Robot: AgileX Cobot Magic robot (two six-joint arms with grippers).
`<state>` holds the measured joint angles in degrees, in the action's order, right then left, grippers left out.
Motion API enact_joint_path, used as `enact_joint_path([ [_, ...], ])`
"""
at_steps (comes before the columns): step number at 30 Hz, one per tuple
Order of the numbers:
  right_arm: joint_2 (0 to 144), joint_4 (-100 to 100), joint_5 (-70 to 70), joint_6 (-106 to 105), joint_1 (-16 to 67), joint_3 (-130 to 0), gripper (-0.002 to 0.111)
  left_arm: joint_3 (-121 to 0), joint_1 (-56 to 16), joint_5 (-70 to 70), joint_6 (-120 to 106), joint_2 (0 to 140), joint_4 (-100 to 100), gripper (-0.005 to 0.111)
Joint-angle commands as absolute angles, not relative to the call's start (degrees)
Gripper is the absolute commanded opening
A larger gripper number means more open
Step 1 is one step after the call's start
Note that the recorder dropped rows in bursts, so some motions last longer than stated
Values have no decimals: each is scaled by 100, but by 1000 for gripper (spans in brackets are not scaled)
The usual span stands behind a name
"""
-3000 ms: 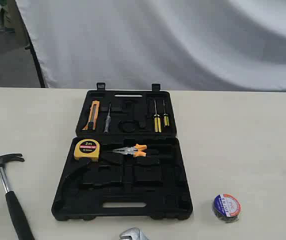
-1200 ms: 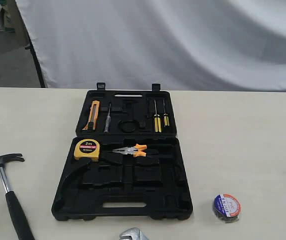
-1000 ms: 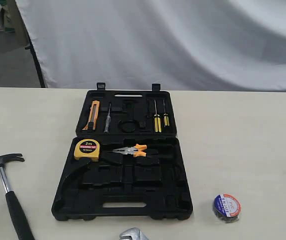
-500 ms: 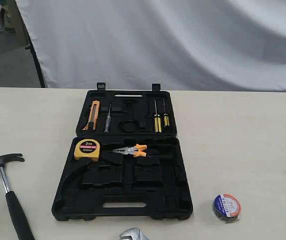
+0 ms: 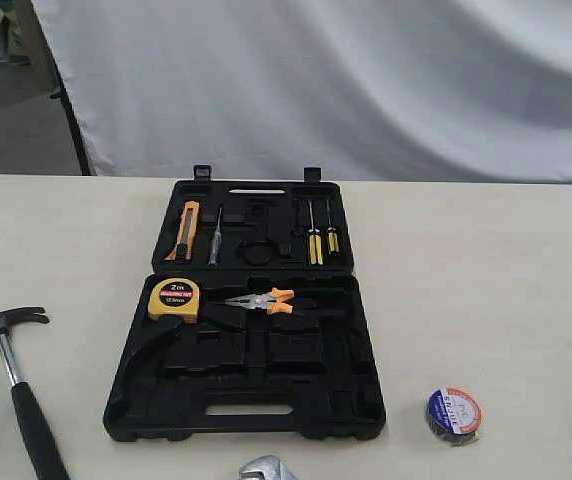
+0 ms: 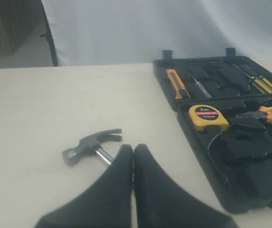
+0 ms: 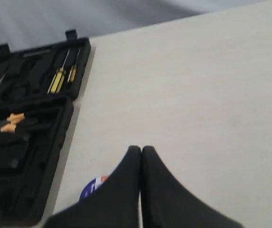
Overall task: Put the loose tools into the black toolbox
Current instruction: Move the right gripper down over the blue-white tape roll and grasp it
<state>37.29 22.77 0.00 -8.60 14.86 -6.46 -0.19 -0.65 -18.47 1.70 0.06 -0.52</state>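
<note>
Right pincer (image 7: 140, 151) arrived, tape roll (image 7: 93, 185) near

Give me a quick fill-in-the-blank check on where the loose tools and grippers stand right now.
In the exterior view, the hammer lies on the table to the ____ of the toolbox.
The tape roll lies to its ____.
The tape measure in the toolbox is coloured ____.
The left gripper and right gripper both have jaws ____, holding nothing.
Missing words: left; right; yellow; shut.
</note>
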Motion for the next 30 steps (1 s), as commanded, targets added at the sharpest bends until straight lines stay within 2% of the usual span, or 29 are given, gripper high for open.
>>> enact_joint_path([
  [1, 5257, 2250, -541, -1039, 2399, -959, 0, 0, -105, -1832, 176, 0, -37, 0],
  [8, 7649, 2250, -1118, -1055, 3418, -1816, 1, 0, -105, -1832, 176, 0, -37, 0],
  [9, 7953, 2250, -1132, -1080, 3420, -1950, 6, 0, -105, -1832, 176, 0, -37, 0],
  [11, 8428, 2250, -1132, -1183, 3420, -2179, 25, 0, -105, -1832, 176, 0, -37, 0],
  [13, 8628, 2247, -1119, -1239, 3420, -2267, 39, 0, -105, -1832, 176, 0, -37, 0],
  [15, 8743, 2247, -1110, -1461, 3420, -2304, 50, 0, -105, -1832, 176, 0, -37, 0],
  [17, 8760, 2247, -1110, -1729, 3420, -2315, 56, 0, -105, -1832, 176, 0, -37, 0],
  [20, 8749, 2247, -1106, -2012, 3313, -2315, 60, 0, -105, -1832, 176, 0, -37, 0],
  [30, 8953, 2270, -875, -2012, 2942, -2315, 60, 0, -105, -1832, 176, 0, -37, 0],
])
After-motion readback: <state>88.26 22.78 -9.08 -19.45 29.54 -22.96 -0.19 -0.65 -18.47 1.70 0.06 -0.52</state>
